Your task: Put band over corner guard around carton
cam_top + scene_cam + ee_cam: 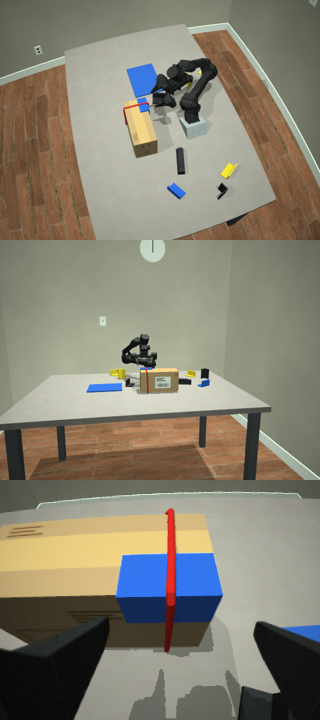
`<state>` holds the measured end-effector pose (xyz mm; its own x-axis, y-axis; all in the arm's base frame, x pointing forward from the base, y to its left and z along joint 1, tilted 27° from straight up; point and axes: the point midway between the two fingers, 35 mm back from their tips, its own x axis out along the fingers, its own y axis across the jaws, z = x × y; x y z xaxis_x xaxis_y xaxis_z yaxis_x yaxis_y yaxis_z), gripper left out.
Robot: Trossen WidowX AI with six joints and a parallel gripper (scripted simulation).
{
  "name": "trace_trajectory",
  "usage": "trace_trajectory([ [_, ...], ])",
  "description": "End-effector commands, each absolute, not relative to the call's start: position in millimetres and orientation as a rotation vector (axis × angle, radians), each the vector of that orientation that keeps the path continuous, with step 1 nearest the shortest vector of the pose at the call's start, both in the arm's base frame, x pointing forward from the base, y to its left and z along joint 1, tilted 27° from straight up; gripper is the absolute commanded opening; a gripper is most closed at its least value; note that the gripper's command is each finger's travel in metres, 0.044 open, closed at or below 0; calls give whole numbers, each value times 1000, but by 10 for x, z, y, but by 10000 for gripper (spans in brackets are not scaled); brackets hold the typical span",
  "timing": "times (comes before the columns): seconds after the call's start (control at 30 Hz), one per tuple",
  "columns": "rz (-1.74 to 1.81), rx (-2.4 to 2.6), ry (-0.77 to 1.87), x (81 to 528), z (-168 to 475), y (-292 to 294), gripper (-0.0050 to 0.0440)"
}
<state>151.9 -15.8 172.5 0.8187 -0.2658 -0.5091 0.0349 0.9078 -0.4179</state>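
- My gripper (pixel 156 96) has its jaws spread to their full width and nothing sits between them; in the wrist view the two dark fingers stand at the far left and far right edges of the picture.
- It hangs low beside the carton's (pixel 140 127) banded end, on the arm's side, apart from it, not touching.
- The red band (pixel 136 105) loops round the carton near that end, crossing the carton's long axis.
- In the wrist view I see the band (pixel 170 570) run straight across the carton top, over the middle of the blue corner guard (pixel 169 587), then down the near side face.
- The guard folds over the top edge of the carton, one leaf on top, one on the side facing me.
- The carton's long axis runs away from the blue mat (pixel 142 78) toward the table's (pixel 103 180) near part in the top view.
- The exterior view shows what the others don't: the band (pixel 147 380) standing upright down the labelled face, close to the carton's left end.
- From there the guard (pixel 146 368) is only a blue sliver on top.
- The arm hides part of a yellow bracket (pixel 189 84) behind it in the top view.
- The band's underside is hidden in every view.
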Motion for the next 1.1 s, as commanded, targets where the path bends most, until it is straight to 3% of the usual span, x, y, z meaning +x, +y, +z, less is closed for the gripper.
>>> trace_trajectory([
  [0.0, -126, -409, 595, 1527, 1624, -194, 440],
  [1.07, -159, -436, 550, 1565, 1501, -325, 440],
])
